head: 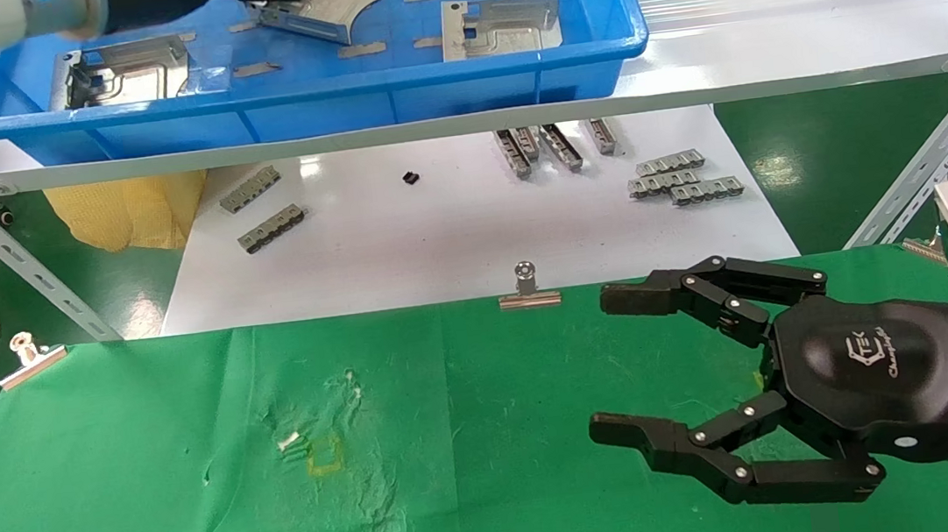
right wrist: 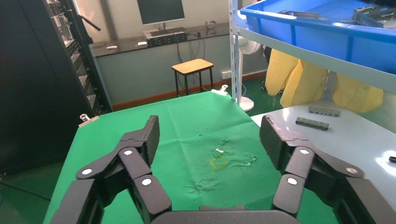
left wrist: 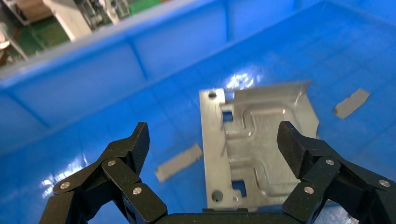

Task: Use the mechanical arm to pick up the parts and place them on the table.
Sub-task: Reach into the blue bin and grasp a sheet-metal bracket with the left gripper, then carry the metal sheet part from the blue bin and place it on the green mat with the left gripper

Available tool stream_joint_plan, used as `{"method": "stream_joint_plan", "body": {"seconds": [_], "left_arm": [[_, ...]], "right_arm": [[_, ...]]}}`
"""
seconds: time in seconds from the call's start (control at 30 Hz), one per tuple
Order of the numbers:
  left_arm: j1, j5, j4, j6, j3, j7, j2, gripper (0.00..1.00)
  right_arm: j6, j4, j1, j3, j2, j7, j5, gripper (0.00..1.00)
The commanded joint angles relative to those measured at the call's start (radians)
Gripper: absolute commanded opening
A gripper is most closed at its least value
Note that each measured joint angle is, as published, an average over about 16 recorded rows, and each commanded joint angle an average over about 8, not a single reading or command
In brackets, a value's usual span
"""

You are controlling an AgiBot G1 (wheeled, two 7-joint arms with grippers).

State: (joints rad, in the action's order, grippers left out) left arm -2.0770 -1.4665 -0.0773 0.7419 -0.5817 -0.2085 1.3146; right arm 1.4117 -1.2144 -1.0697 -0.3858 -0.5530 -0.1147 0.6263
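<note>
Left gripper (left wrist: 212, 142), black with jointed fingers, is inside the blue plastic tray (head: 420, 87) on the upper shelf. Fingers spread wide, holding nothing.

Directly between and beneath its fingertips lies a thin silver sheet-metal part (left wrist: 259, 149) with an embossed U-shaped ridge, small square cutouts and a curved notch. It lies flat on the tray floor; whether the fingers touch it cannot be told.

Two more silver plates sit in the tray: one (head: 123, 72) to the gripper's left, one (head: 502, 25) to its right. Short grey tape strips (left wrist: 180, 161) lie just beside the target.

Handling, judged: light, stiff, unlikely to flex. Smooth metal on slick plastic, so it may skate when pushed. Edges thin, and lying flat it offers little to grab. Best hold looks to be across two opposite edges, or on the raised flange along its long side.

Right gripper (head: 612, 366), same build, hovers wide open and empty over the wrinkled green cloth table (head: 152, 476), parked.
</note>
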Motion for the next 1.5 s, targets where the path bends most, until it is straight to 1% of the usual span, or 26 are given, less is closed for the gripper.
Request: {"method": "stream_joint_plan", "body": {"seconds": [0.03, 0.07, 0.73, 1.5], "left_arm": [[-0.008, -0.009, 0.035, -0.019, -0.006, -0.008, 0.019, 0.05], [-0.009, -0.009, 0.041, -0.021, -0.006, -0.012, 0.021, 0.0], [0.005, -0.003, 0.032, -0.045, -0.009, -0.064, 0.032, 0.0], [0.014, -0.017, 0.006, -0.082, -0.038, -0.102, 0.035, 0.0]], "right_arm": [[0.0, 0.0, 0.0, 0.0, 0.0, 0.0, 0.0, 1.0], [0.0, 0.0, 0.0, 0.0, 0.0, 0.0, 0.0, 1.0], [0.0, 0.0, 0.0, 0.0, 0.0, 0.0, 0.0, 1.0], [0.0, 0.0, 0.0, 0.0, 0.0, 0.0, 0.0, 1.0]]}}
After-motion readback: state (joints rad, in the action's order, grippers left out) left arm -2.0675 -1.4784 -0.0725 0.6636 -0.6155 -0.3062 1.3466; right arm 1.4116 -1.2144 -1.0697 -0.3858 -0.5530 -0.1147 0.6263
